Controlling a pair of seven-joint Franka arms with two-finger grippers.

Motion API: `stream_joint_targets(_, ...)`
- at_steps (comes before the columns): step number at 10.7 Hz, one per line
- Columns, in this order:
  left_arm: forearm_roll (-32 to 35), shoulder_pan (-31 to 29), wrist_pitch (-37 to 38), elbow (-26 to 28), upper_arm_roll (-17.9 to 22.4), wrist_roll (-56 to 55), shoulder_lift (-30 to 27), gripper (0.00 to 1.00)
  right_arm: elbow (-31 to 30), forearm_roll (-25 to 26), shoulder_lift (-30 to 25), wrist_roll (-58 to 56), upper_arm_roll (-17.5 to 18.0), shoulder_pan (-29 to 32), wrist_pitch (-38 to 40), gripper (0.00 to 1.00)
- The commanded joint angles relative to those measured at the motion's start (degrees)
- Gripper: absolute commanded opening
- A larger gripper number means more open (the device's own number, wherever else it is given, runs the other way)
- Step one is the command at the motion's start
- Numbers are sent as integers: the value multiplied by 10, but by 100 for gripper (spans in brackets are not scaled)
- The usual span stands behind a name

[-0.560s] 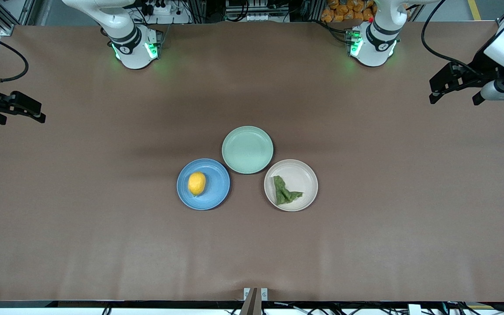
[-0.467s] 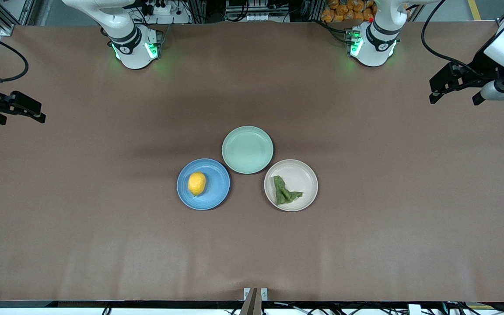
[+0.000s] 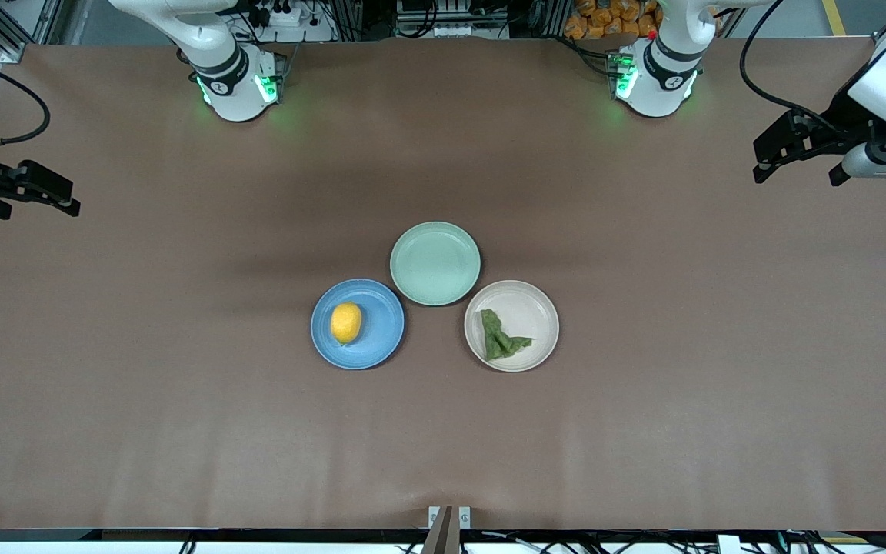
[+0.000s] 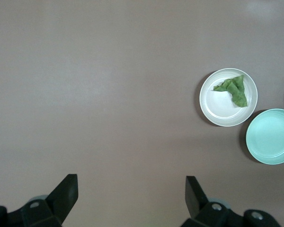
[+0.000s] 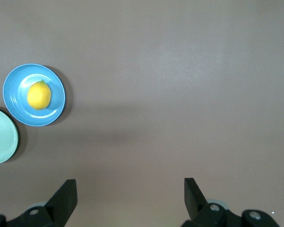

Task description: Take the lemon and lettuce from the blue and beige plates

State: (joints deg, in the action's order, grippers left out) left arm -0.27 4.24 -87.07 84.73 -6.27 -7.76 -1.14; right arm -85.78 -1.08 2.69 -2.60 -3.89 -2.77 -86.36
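Note:
The lemon (image 3: 346, 322) lies on the blue plate (image 3: 381, 342). The lettuce (image 3: 501, 336) lies on the beige plate (image 3: 529, 309), toward the left arm's end. My left gripper (image 3: 797, 174) is open and empty, high over the table's edge at the left arm's end. Its wrist view (image 4: 131, 190) shows the lettuce (image 4: 234, 89) on the beige plate (image 4: 220, 108) far off. My right gripper (image 3: 39, 209) is open and empty over the table's edge at the right arm's end. Its wrist view (image 5: 130, 190) shows the lemon (image 5: 39, 95) on the blue plate (image 5: 15, 90).
A pale mint-green plate (image 3: 435, 263) stands empty, touching both other plates and farther from the front camera. It also shows in the left wrist view (image 4: 270, 137) and the right wrist view (image 5: 0, 137). Brown table lies under both grippers.
The left gripper has edged very slightly. The right gripper, plates, lemon and lettuce have not moved.

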Motion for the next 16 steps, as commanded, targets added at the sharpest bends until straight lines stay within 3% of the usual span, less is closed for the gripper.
stream_joint_targets(1, 4, -2, 8, 5, -1, 16, 4, 100, 11, 1, 5, -5, 4, 7, 4, 100)
stream_joint_targets(5, -1, -5, 16, 52, 0, 7, 8, 100, 10, 1, 7, -5, 4, 8, 6, 100)
stream_joint_targets(7, -6, -46, 20, 47, -1, 9, 1, 100, 10, 1, 17, -7, 4, 14, 8, 100)
stream_joint_targets(9, -8, -79, 85, 48, -1, 16, -8, 100, 6, 0, 22, 4, 4, 9, 9, 100)
stream_joint_targets(14, -69, -78, 156, 33, -29, 62, -38, 100, 5, -22, 71, 51, 6, -24, -11, 100)
stream_joint_targets(15, -60, -76, 148, 35, -33, 63, -27, 100, 5, -22, 85, 58, 6, -34, -27, 100)
stream_joint_targets(16, -45, -71, 133, 32, -35, 62, 22, 100, 5, -22, 98, 64, 6, -44, -42, 100)
